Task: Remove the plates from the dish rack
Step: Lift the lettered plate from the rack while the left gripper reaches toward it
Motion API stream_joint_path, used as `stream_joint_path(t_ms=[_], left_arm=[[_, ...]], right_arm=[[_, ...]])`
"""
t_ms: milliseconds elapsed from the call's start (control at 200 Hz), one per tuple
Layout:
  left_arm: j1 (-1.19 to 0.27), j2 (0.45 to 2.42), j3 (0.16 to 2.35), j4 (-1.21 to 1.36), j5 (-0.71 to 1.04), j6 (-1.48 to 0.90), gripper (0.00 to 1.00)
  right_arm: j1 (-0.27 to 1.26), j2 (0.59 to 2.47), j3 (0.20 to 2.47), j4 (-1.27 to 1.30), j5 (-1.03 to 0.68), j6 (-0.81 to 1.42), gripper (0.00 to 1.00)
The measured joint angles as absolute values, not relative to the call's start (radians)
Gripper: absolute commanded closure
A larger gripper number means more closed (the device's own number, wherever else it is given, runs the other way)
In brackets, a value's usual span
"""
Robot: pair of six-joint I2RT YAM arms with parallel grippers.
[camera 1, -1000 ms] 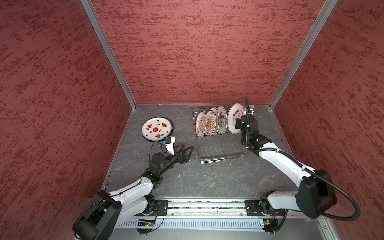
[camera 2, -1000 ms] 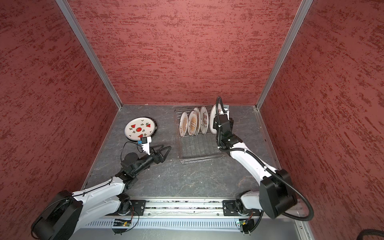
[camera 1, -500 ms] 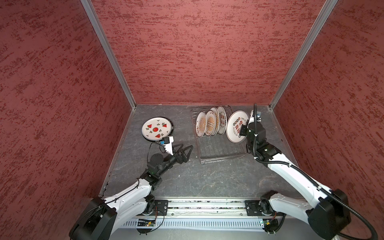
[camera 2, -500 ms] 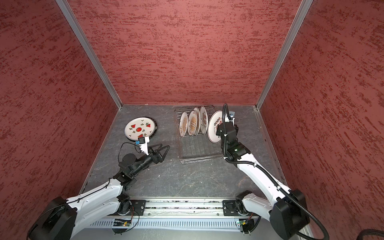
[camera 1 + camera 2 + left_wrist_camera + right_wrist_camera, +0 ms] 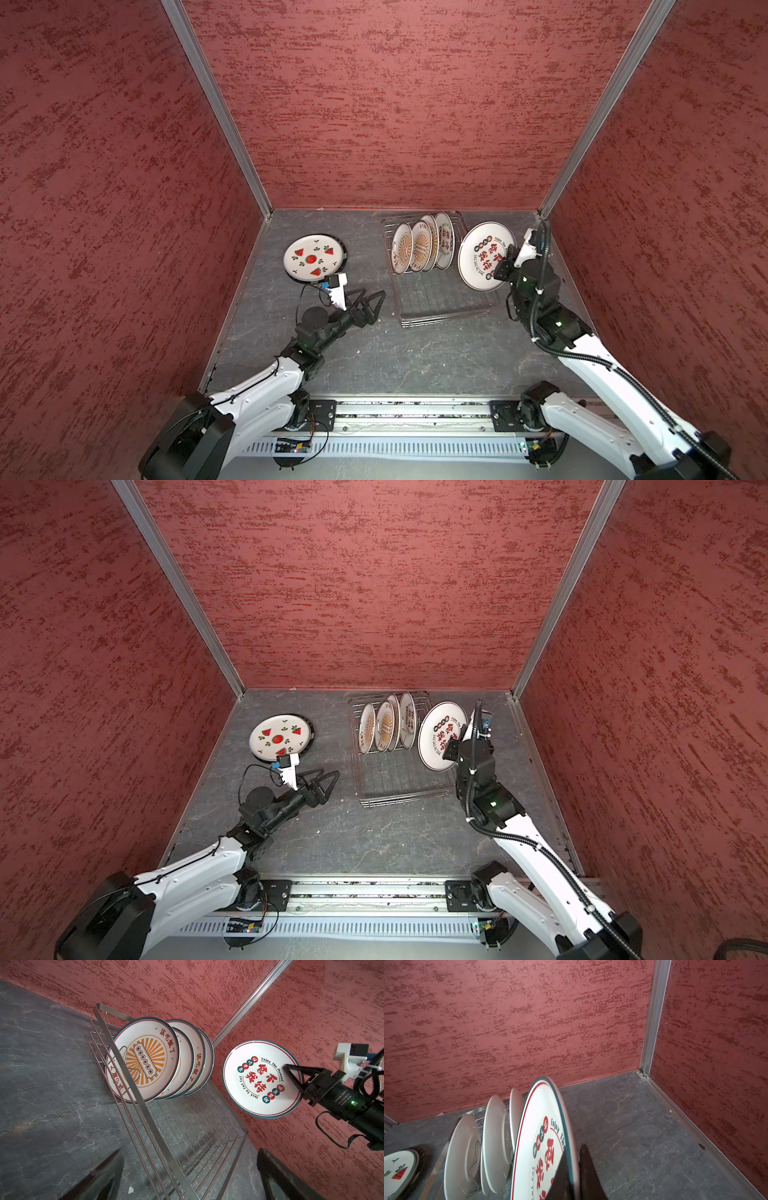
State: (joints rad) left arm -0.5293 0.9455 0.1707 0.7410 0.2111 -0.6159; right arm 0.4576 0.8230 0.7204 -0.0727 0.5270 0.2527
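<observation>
Right gripper (image 5: 503,262) clamped on rim of character-print plate (image 5: 482,253), plate clear of dish rack (image 5: 440,316), left gripper (image 5: 373,293) wide open, empty, other plates (image 5: 420,249) upright in rack

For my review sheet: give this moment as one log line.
right gripper: shut on plate, clear of rack | left gripper: open, empty | rack: more plates standing | table: watermelon plate

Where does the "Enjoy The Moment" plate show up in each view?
In a top view: Enjoy The Moment plate, right of centre, at the right edge of the dish rack.
In a top view: same plate, nearer the middle.
Left wrist: face-on, beside the racked plates.
Right wrist: close up, edge-on, foreground.
Shared landmark: the dish rack.
</observation>
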Motion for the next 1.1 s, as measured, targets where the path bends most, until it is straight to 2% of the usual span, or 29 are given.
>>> stream_joint_path(t_ms=[250, 441, 646, 1097], left_arm=[[-0.534, 0.884, 0.171, 0.709, 0.216, -0.654, 0.0], [-0.598, 0.868, 0.175, 0.693, 0.162, -0.676, 0.01], [-0.632, 0.868, 0.204, 0.657, 0.096, -0.692, 0.01], [-0.634, 0.909, 0.198, 0.717, 0.049, -0.749, 0.01]], right_arm=[[0.458, 0.703, 0.605, -0.014, 0.321, 0.297, 0.94], [0.458, 0.71, 0.501, 0.205, 0.115, 0.395, 0.94], [0.458, 0.854, 0.393, 0.472, -0.06, 0.533, 0.96], [0.456, 1.23, 0.391, 0.975, -0.313, 0.786, 0.99]])
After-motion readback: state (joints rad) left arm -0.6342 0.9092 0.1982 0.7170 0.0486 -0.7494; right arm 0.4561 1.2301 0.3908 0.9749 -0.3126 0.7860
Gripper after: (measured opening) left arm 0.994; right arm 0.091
